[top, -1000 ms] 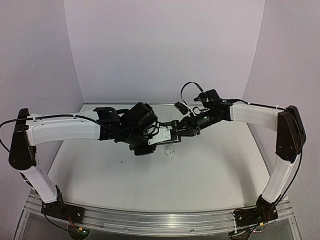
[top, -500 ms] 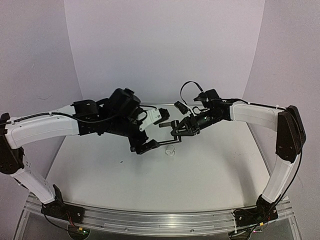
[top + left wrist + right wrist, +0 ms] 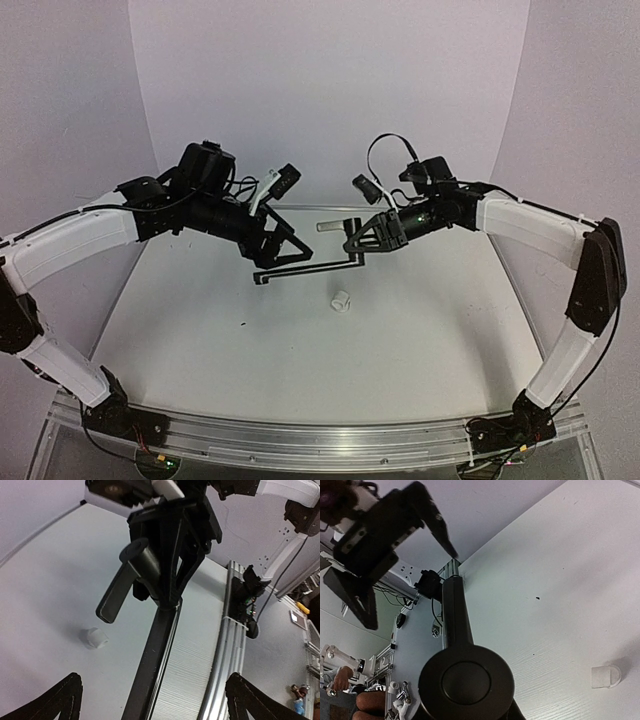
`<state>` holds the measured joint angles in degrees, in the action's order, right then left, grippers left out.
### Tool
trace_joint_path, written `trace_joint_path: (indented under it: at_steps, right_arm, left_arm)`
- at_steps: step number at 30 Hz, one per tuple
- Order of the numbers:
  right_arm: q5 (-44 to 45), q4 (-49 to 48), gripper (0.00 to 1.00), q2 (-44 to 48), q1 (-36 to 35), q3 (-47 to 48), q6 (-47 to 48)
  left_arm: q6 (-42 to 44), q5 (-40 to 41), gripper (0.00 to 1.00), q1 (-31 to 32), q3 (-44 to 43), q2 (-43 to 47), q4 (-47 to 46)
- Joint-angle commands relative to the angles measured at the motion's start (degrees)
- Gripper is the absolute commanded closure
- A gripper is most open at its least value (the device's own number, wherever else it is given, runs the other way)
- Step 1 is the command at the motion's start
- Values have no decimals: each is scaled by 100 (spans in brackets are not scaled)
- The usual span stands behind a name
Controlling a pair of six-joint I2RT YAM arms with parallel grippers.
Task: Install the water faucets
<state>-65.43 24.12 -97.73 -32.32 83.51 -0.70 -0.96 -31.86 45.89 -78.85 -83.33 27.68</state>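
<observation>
Looking at the top view, you have the right gripper (image 3: pixel 356 246) just right of centre frame, its jaws pinched shut on the black faucet pipe (image 3: pixel 300 271) at the cranked end. From that grip the pipe runs leftward and slightly downward across the middle of the frame. It is carried clear of the table (image 3: pixel 200 350), and its free end sits just below the left gripper (image 3: pixel 278 240). Your left gripper, left of centre, is spread as wide as it goes and has hold of nothing. In the left wrist view its fingertips (image 3: pixel 65 700) sit in the two bottom corners, and the pipe passes up the middle between them without touching either. The right gripper is clamped around the bent end at the top of that frame. In the right wrist view the pipe's round black end fills the bottom centre, and its shaft points up toward the left gripper in the upper left. The white fitting (image 3: pixel 340 299) lies alone on the table just below centre in the top view, under the pipe's line and apart from both grippers. It appears at the lower right of the right wrist view.
</observation>
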Motion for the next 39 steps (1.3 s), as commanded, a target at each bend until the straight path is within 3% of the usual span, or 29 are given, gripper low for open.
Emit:
trace_joint_path:
  at_steps: [1, 15, 25, 32, 39]
  right_arm:
    - [-232, -233, 100, 453, -94, 362, 221]
    - [-147, -266, 100, 507, -354, 622, 281]
    - [11, -604, 100, 484, -356, 638, 90]
    - [6, -1081, 100, 518, -358, 561, -476]
    - [-31, -1225, 100, 527, -354, 521, -606]
  left_arm:
    - [-514, -1306, 0, -141, -256, -113, -60]
    - [-1044, -2397, 8, -142, -522, -870, -493]
    - [-1662, -2789, 27, -142, -176, -990, -1436]
    - [-1783, -2776, 30, -143, -141, -1062, -1640]
    - [-1695, -2800, 41, -144, -150, -1116, -1475]
